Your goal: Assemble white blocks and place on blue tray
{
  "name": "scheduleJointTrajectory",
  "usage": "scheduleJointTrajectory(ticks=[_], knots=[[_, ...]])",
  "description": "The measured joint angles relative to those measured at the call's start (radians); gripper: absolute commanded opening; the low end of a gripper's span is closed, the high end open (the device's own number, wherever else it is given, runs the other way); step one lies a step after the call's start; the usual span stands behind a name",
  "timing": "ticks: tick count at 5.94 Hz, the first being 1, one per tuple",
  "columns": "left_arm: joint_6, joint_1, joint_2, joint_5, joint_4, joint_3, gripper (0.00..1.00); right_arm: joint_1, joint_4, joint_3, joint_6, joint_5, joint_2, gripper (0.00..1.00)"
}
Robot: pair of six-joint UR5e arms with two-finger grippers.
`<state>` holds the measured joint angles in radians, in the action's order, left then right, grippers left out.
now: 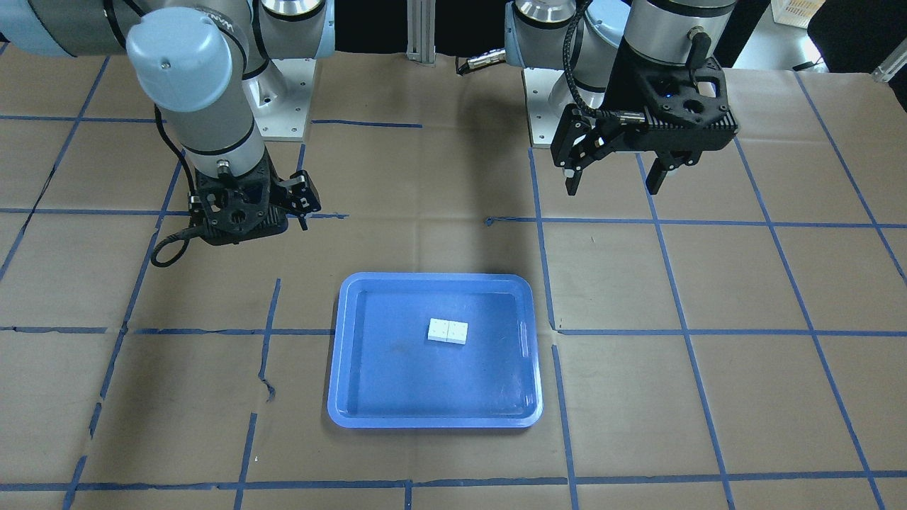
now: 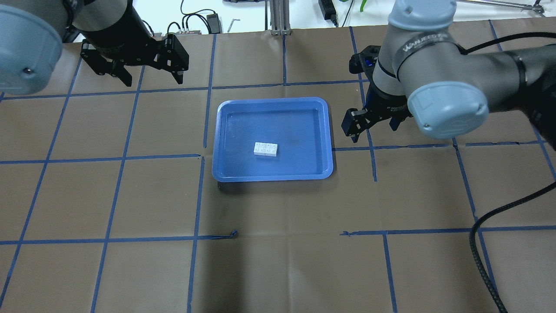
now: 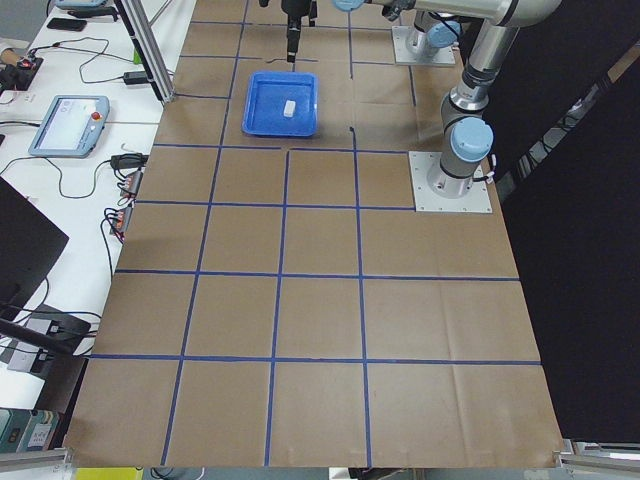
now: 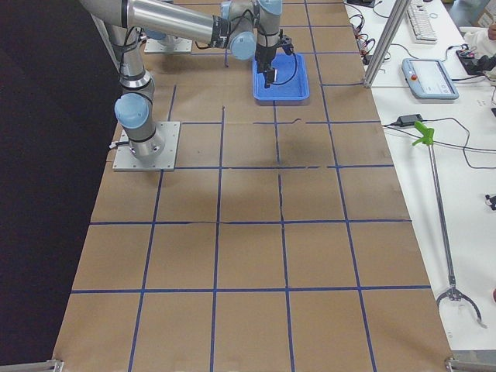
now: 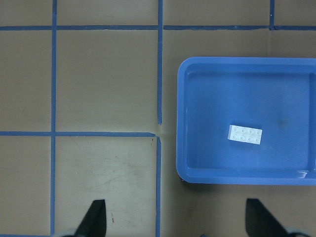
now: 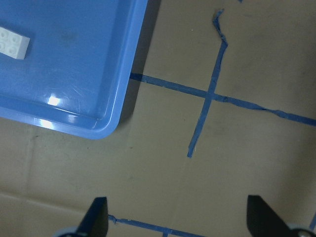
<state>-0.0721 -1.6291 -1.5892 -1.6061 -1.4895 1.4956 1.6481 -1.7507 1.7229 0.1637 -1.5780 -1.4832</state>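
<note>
Two white blocks [image 1: 448, 331] lie inside the blue tray [image 1: 333, 382], a little off its middle, studs up and pressed side by side so that they read as one short oblong. A faint seam shows between them in the front view. I cannot tell from these views whether they are truly locked together or only touching.

Both arms hang above the table [image 2: 278, 261], apart from the tray. The left gripper [image 1: 613, 185] hovers over the taped paper well off the tray's far corner on the robot's left. Its fingers are spread wide with nothing between them, and its own camera shows bare paper and much of the tray. The right gripper [image 6: 177, 224] hovers just beside the tray's edge on the robot's right (near enough that a corner of the rim shows in its wrist view). It too is spread wide and carries nothing.

Judging from this layout, the placing step looks done and the job is at its close. The pair sits flat in the tray and neither gripper touches anything. What comes next probably calls for little: lifting the arms clear without brushing the rim, the right one most of all since it is the closer. If the two pieces prove loose, one gripper would need to come down over them, straddle the seam and press them together.
</note>
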Motion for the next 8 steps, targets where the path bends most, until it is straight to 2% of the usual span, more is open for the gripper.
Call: scheduleJointTrajectory(ticks=[1, 3, 8], knots=[[0.000, 0.000, 0.000, 0.000, 0.000, 0.000, 0.99, -0.017, 0.078, -0.054, -0.012, -0.001, -0.003, 1.00], [0.000, 0.000, 0.000, 0.000, 0.000, 0.000, 0.99, -0.050, 0.154, -0.107, -0.025, 0.000, -0.012, 1.00], [0.000, 0.000, 0.000, 0.000, 0.000, 0.000, 0.99, -0.067, 0.203, -0.119, -0.087, -0.004, -0.053, 1.00]])
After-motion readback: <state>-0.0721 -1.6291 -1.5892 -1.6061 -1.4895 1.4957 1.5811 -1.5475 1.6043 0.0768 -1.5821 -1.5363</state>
